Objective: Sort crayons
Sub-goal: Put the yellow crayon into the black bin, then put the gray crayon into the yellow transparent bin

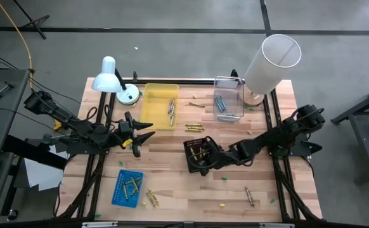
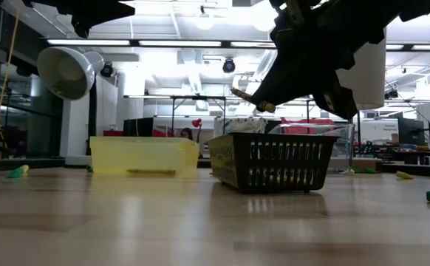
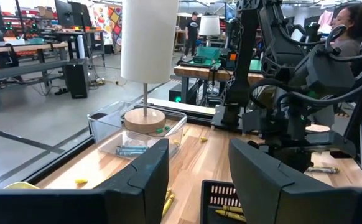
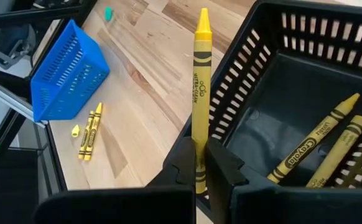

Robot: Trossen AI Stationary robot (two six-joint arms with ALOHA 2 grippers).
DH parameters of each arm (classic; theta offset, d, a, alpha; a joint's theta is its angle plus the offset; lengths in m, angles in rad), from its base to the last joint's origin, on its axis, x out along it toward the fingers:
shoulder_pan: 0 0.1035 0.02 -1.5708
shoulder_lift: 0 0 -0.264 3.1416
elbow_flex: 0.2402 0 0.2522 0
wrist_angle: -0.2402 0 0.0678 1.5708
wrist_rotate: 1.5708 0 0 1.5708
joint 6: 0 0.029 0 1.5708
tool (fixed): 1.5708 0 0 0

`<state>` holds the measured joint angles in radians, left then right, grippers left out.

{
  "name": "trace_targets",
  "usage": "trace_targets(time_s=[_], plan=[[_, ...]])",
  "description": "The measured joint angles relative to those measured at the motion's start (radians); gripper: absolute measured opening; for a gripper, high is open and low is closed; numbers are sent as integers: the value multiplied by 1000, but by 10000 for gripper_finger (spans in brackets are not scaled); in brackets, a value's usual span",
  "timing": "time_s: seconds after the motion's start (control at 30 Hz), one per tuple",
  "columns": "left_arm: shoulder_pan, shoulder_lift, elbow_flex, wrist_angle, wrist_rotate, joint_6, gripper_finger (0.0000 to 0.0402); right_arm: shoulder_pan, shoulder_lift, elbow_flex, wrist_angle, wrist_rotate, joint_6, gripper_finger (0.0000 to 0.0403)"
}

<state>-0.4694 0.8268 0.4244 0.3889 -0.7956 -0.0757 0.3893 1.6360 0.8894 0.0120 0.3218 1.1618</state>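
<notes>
Right wrist view: right gripper [image 4: 199, 163] fingers clamp a yellow crayon [image 4: 200, 93] over the black basket [image 4: 305, 81], whose crayons [image 4: 311, 144] read "Crayola"; left gripper [image 1: 148, 137] fingers apart.

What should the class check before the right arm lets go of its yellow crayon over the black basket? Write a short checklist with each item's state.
1. Right gripper shut on the yellow crayon: ok.
2. Crayon tip over the black basket: cannot tell; it shows along the basket's rim.
3. Basket already holds yellow crayons, so the colour matches: ok.
4. Left gripper clear of the basket, open and empty: ok.
5. Basket standing flat on the table: ok.
</notes>
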Motion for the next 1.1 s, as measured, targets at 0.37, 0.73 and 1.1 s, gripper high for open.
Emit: trace_targets(time_s=[0.37, 0.73, 1.1], plan=[[0, 0, 0, 0, 0, 0, 154, 0, 0, 0, 0, 0, -16, 0], [0, 0, 0, 0, 0, 0, 154, 0, -1, 0, 0, -8, -15, 2], [0, 0, 0, -1, 0, 0, 154, 0, -1, 0, -1, -9, -14, 97]])
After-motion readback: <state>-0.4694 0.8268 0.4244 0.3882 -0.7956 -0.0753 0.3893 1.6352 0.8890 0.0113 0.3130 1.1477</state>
